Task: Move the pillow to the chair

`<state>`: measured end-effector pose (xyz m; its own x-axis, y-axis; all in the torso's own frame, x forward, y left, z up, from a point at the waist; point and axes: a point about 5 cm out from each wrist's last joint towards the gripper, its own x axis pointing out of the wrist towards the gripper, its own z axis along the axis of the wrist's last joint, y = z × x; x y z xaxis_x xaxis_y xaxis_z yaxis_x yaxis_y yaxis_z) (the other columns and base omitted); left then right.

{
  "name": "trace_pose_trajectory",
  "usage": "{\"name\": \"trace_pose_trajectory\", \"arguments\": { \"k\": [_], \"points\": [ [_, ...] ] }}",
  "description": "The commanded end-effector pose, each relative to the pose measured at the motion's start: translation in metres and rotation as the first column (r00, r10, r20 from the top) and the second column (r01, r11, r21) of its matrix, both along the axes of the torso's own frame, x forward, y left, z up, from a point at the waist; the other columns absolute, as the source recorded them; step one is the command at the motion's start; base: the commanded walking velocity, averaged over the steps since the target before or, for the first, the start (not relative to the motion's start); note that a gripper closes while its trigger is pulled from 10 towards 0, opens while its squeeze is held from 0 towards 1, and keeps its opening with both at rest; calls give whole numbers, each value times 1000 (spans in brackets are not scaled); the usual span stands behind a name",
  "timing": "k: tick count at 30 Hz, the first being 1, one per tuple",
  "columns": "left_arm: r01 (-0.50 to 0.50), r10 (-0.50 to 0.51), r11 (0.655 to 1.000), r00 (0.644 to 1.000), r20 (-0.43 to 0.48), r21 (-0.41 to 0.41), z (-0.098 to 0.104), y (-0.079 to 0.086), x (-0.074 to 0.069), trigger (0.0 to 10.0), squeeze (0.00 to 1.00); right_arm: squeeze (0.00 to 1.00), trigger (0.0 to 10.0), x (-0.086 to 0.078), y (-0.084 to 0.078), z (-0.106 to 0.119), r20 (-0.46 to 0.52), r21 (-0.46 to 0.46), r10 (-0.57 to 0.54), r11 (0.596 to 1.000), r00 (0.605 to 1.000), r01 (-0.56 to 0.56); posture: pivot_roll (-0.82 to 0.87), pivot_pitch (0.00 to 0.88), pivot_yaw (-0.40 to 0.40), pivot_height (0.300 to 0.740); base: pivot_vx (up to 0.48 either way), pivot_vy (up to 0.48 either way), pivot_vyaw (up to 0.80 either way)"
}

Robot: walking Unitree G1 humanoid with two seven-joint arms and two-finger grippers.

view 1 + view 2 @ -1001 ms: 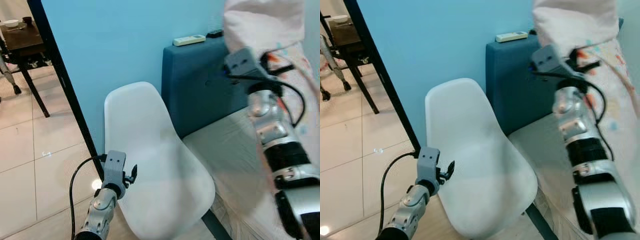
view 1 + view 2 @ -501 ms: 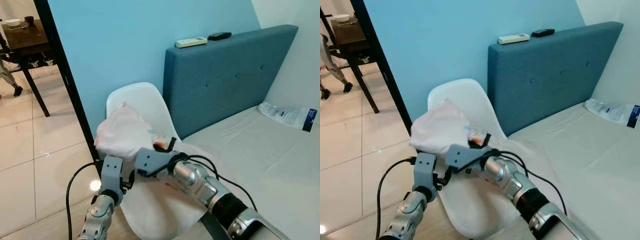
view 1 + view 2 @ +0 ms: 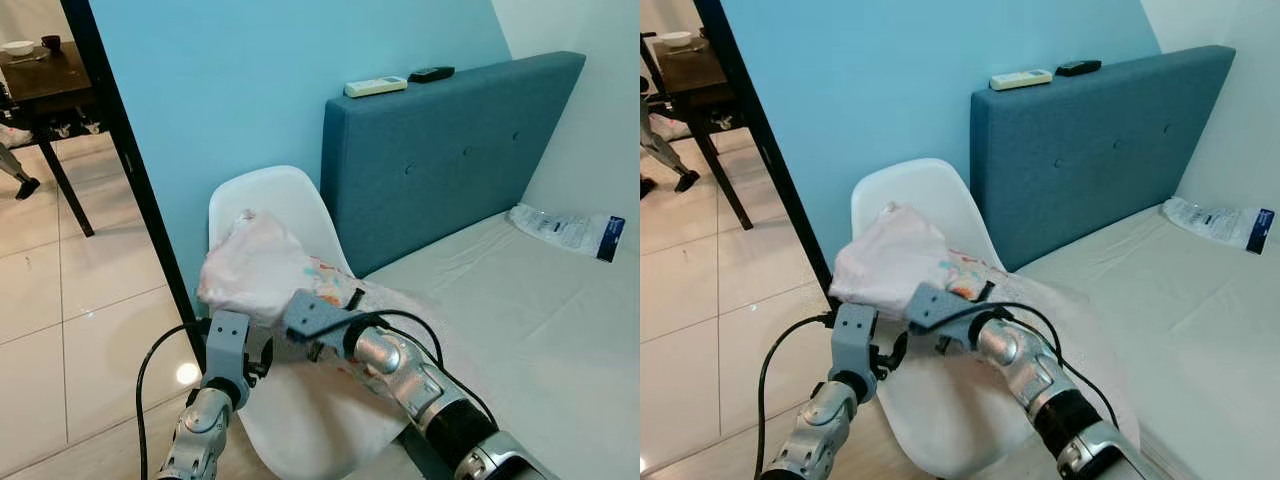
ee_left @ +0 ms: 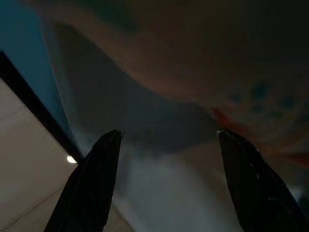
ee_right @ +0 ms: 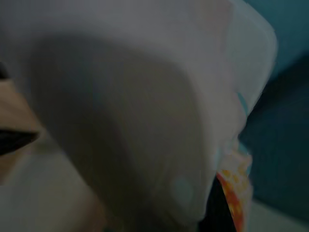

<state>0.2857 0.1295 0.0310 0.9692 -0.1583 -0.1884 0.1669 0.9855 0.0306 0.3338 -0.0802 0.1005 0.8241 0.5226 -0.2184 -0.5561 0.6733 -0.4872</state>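
Left eye view: the pillow (image 3: 262, 275) rests on the white chair (image 3: 300, 400) at frame centre, the right claw (image 3: 340, 300) open at it; the left claw (image 4: 164, 179) is spread apart.

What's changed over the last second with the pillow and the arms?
The right gripper swung the pillow down from high over the headboard onto the white chair, and has let go of it. The left gripper stayed at the chair's left edge, fingers open.

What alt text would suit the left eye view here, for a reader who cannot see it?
The right gripper is open at a pale patterned pillow on the seat of a white chair beside a blue headboard. The left gripper hovers open at the chair's left edge, under the pillow.
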Motion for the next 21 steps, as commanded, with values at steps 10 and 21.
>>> {"name": "trace_pose_trajectory", "arguments": {
  "k": [10,21],
  "points": [
    [-257,260,899,965,40,356,9,68,10,10000,0,0,10000,12,-25,22,-89,344,-106,930,990,131,1,59,-4,680,0,0,0],
    [-323,309,810,944,112,489,22,86,14,10000,0,0,10000,1,0,11,-178,384,9,921,984,61,10,55,-7,645,0,0,0]
  ]
}}
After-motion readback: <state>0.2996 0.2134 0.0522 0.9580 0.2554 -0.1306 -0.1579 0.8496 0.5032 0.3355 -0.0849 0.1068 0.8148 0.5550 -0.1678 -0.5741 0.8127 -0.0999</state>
